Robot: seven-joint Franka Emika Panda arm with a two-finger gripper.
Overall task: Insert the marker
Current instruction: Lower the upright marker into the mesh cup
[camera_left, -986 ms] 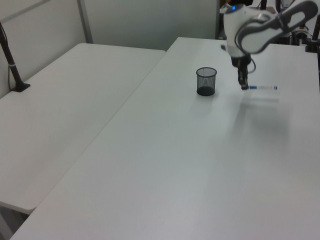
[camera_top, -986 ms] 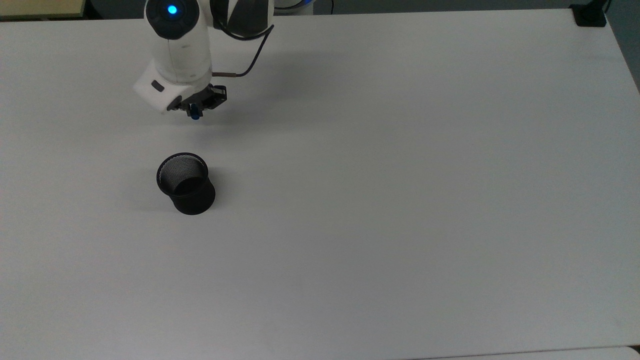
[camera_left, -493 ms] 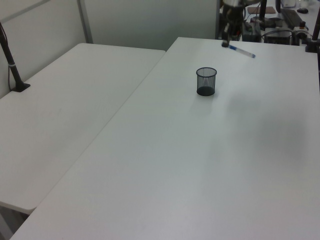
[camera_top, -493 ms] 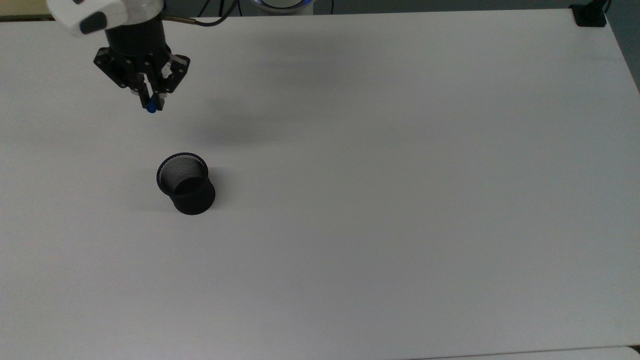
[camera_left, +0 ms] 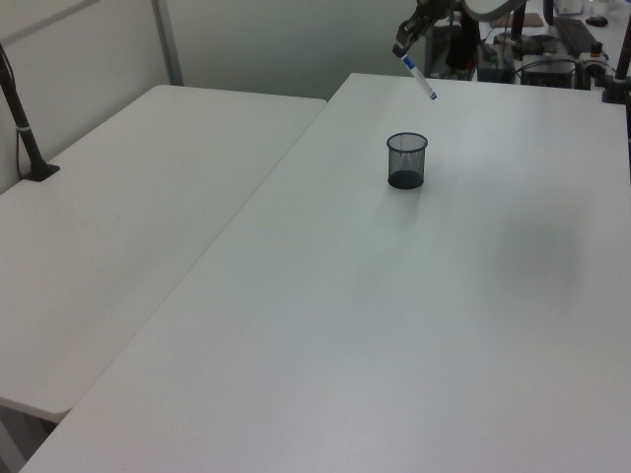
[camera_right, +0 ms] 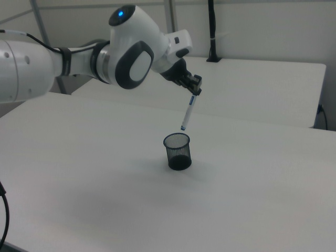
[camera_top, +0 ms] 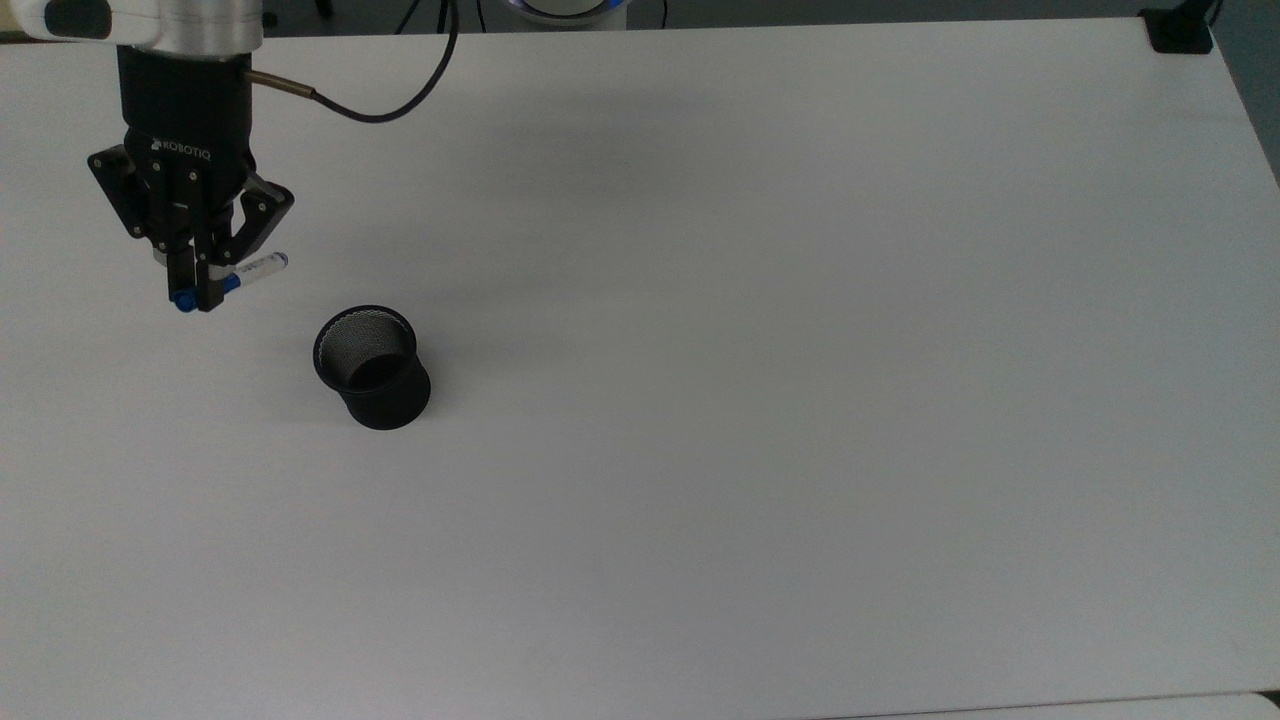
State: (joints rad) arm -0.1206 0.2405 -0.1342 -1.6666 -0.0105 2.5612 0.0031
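My gripper [camera_top: 195, 296] [camera_left: 401, 46] [camera_right: 196, 87] is raised in the air, shut on the blue-capped end of the marker [camera_top: 252, 273] [camera_left: 419, 80] [camera_right: 187, 114]. The white barrel hangs steeply down from the fingers, its small blue tip lowest. A black mesh cup [camera_top: 371, 366] [camera_left: 406, 161] [camera_right: 178, 150] stands upright on the white table [camera_top: 760, 380]. In the right view the marker's tip hovers just above the cup's rim. In the top view the gripper sits to the top view's left of the cup and a little behind it.
A second white table [camera_left: 128, 197] stands at the left view's left, with a black clamp post [camera_left: 20, 118] on it. A black clamp [camera_top: 1180, 30] sits at the table's far right corner in the top view. Equipment [camera_left: 552, 54] lies behind the far edge.
The arm has lifted the marker from lying level near the table, swung to the top view's left, then come closer to the cup. The marker has tilted from level to steeply downward.
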